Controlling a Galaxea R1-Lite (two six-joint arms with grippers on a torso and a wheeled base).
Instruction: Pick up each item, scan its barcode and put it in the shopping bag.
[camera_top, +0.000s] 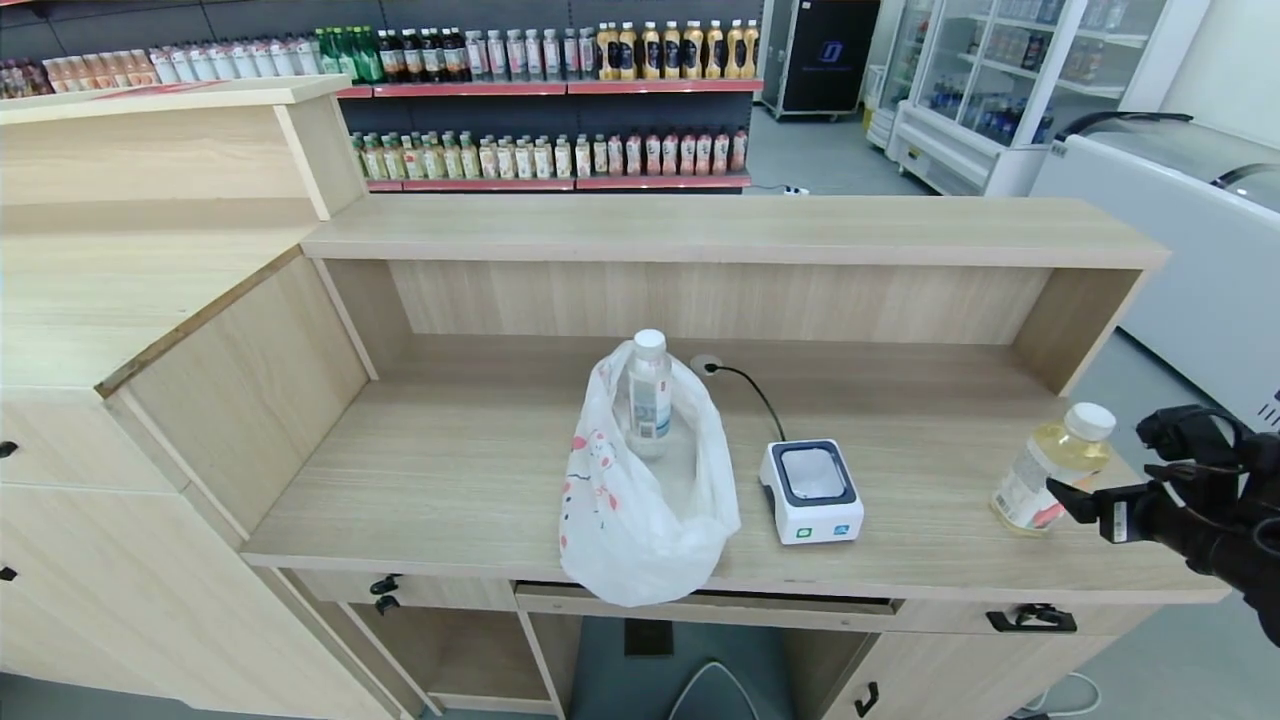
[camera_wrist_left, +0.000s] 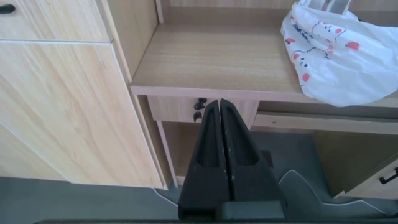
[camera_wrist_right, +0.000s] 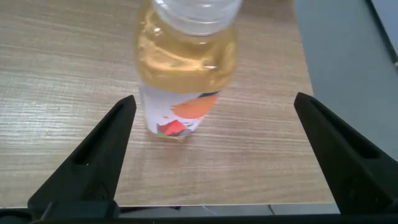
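Note:
A white plastic shopping bag (camera_top: 640, 510) stands open at the middle of the wooden counter (camera_top: 460, 470), and a clear bottle with a white cap (camera_top: 649, 390) stands upright inside it. Right of the bag lies a white barcode scanner (camera_top: 810, 490). Near the counter's right end stands a bottle of yellow drink (camera_top: 1050, 465) with a white cap. My right gripper (camera_top: 1100, 460) is open beside it. In the right wrist view the bottle (camera_wrist_right: 186, 68) stands between the spread fingers (camera_wrist_right: 99, 155), touching neither. My left gripper (camera_wrist_left: 214, 104) is shut and empty, held back from the counter, away from the bag (camera_wrist_left: 336, 56).
A black cable (camera_top: 750, 390) runs from the scanner to a hole at the counter's back. A raised shelf (camera_top: 720, 230) overhangs the back, and a wooden side wall (camera_top: 250, 380) closes the left. Drawer handles (camera_top: 1030, 618) sit under the front edge.

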